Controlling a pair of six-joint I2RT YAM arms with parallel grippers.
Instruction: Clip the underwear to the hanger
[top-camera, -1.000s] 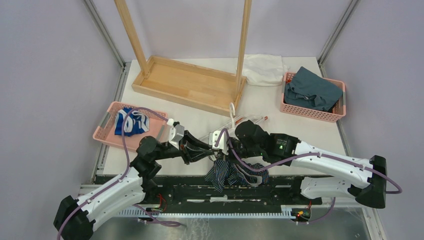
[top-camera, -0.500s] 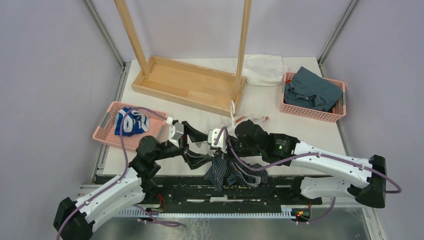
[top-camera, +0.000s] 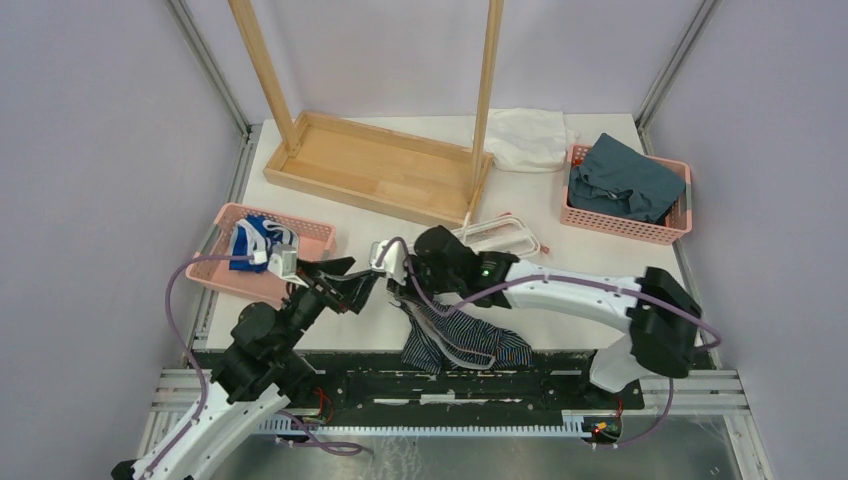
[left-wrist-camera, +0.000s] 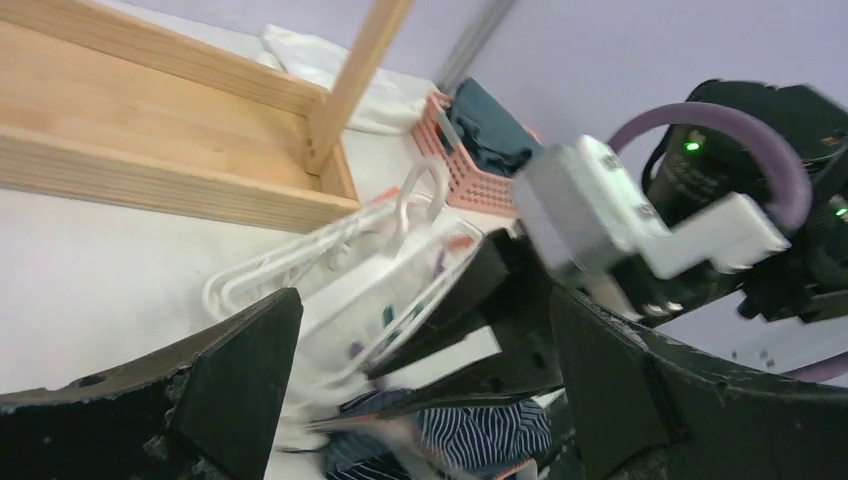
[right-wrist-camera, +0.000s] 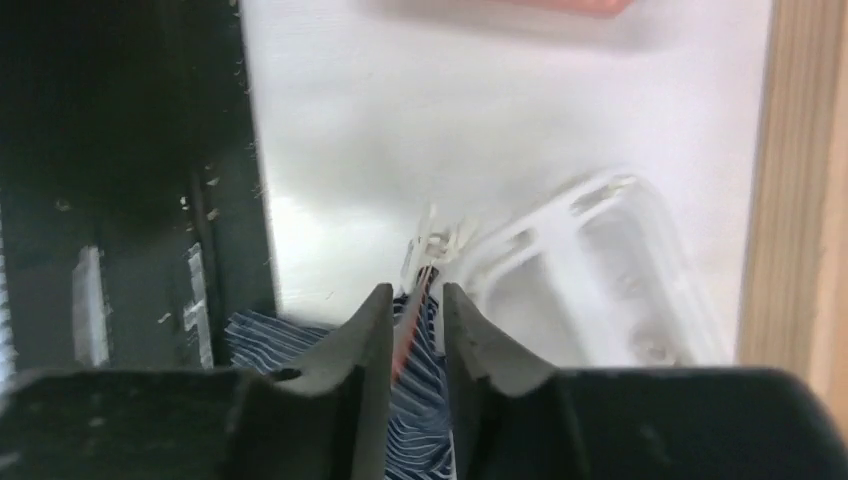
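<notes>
Right pincer (right-wrist-camera: 415, 300): jaws nearly together with a thin slit between them, and an orange sliver with striped cloth visible beyond it, not held. I read this as the orange trim of the underwear (top-camera: 430, 345); an orange clip cannot be ruled out. The rest of the underwear lies loose below the pincer and spills over the near edge of the worktop (top-camera: 400, 235).

Left pincer (left-wrist-camera: 425, 300): spread wide, holding nothing, just beside the right one and facing it.

Hanger (top-camera: 497, 237): lies flat just beyond the right pincer, at the foot of the wooden rack (top-camera: 375, 165). Cannot tell whether it touches the cloth.

Handling (judgement):
- The cloth is light and limp, and bunches easily. It will not hold an edge out by itself.
- Best gripped along the trimmed band at two separate spots, so a taut span can be fed into a clip.
- The hanger is light, stiff plastic and likely to skid. Steady the frame and squeeze the clip's tails.
</notes>
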